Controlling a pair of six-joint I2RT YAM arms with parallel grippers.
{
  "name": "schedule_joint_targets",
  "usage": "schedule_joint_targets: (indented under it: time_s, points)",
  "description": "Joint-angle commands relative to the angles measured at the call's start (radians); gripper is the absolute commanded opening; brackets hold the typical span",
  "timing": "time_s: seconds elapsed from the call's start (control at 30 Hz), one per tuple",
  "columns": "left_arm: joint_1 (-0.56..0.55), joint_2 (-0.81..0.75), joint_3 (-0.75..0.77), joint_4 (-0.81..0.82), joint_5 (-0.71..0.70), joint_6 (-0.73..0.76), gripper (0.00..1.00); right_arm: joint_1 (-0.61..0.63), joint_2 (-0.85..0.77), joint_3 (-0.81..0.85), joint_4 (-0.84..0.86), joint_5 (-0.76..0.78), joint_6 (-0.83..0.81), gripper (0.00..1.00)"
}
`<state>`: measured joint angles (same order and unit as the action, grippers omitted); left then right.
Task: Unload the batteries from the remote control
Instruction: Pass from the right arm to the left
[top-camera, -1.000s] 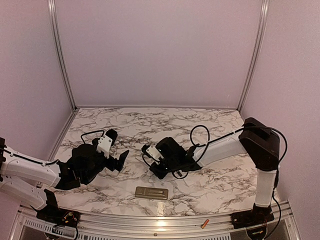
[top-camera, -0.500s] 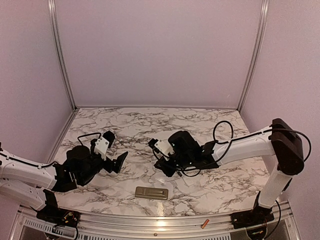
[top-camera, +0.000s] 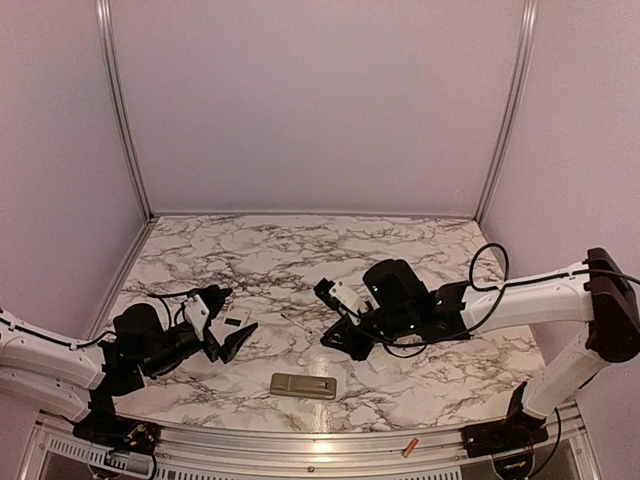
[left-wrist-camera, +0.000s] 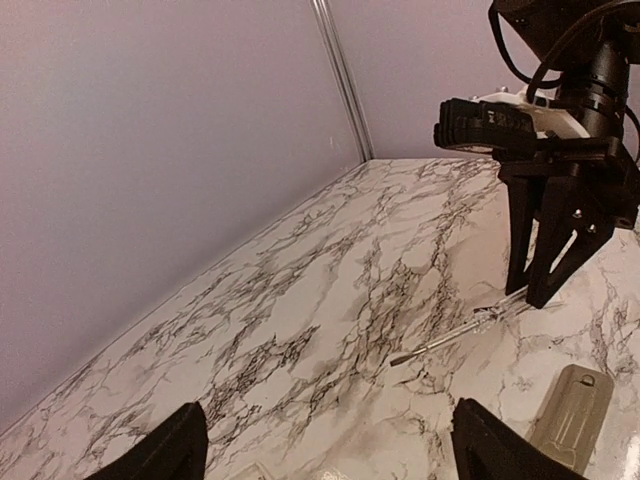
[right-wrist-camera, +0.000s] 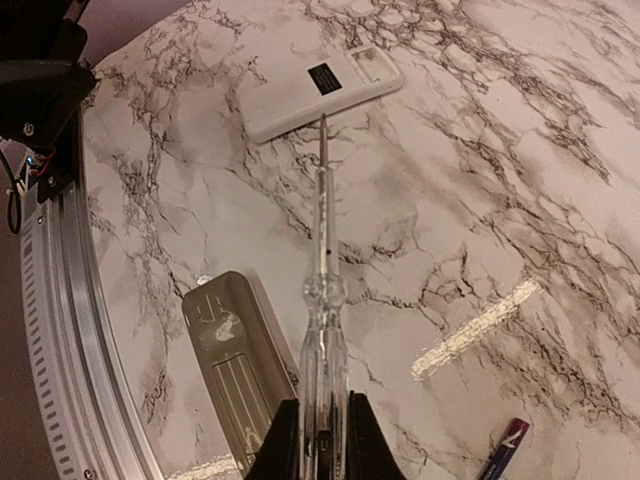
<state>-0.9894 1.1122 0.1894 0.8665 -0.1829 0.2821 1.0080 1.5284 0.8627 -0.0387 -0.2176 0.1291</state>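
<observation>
One orange battery (top-camera: 409, 447) lay on the metal rail (top-camera: 330, 440) at the near edge of the surface (top-camera: 300, 250). A dark battery (right-wrist-camera: 503, 450) lay on the surface near the right fingers (top-camera: 338, 338). Both were outside the remote (right-wrist-camera: 320, 90), and whether any cell remained inside it could not be told. The remote rested flat toward the left, just ahead of the tip of the screwdriver (right-wrist-camera: 322, 290), close to it but not clearly touching. The grey cover (top-camera: 303, 386) lay by itself nearer the arms, roughly between them. The right fingers were clamped on the screwdriver's clear handle, with the shaft slanting down toward the surface. Over the last second the right arm had stretched out and its wrist had drifted rightward, apparently easing the tool back from the remote, while the left arm had stayed well above the surface. The left fingers (top-camera: 228, 338) stood wide apart, with a sliver of the remote showing between them in the wrist view, though they were slightly less spread than a moment before. This suggested that the prying was largely done and that the left arm was about to take hold of the remote, perhaps to steady it or to tip out whatever was left. The likely hazard was a loose cell rolling away, since the orange one already sat off the surface.
</observation>
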Motion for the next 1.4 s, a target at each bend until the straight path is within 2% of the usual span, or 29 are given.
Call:
schedule_joint_targets:
  time_s: [0.0,0.13,0.27,0.43,0.63,0.8,0.93,1.1,1.37]
  points:
    - [-0.022,0.017,-0.046,0.15,0.163,0.16,0.85,0.009,-0.067,-0.013,-0.059,-0.002,0.073,0.0]
    - [-0.075,0.03,-0.032,0.119,0.242,0.288,0.85,0.01,-0.091,-0.017,-0.087,-0.01,0.11,0.0]
    - [-0.11,0.093,0.081,-0.011,0.238,0.399,0.83,0.012,-0.1,-0.009,-0.104,-0.041,0.123,0.0]
    - [-0.129,0.178,0.161,-0.099,0.262,0.532,0.81,0.017,-0.112,-0.005,-0.126,-0.076,0.14,0.0]
    - [-0.165,0.302,0.25,-0.149,0.198,0.646,0.73,0.026,-0.131,-0.015,-0.15,-0.108,0.151,0.0]
    - [-0.197,0.388,0.315,-0.175,0.165,0.693,0.68,0.027,-0.142,-0.012,-0.18,-0.11,0.151,0.0]
    - [-0.226,0.449,0.363,-0.187,0.109,0.736,0.58,0.027,-0.137,-0.001,-0.205,-0.14,0.146,0.0]
    - [-0.239,0.512,0.406,-0.177,0.051,0.769,0.53,0.028,-0.136,0.012,-0.244,-0.129,0.141,0.0]
    - [-0.25,0.558,0.43,-0.16,0.037,0.795,0.45,0.027,-0.139,0.011,-0.263,-0.14,0.144,0.0]
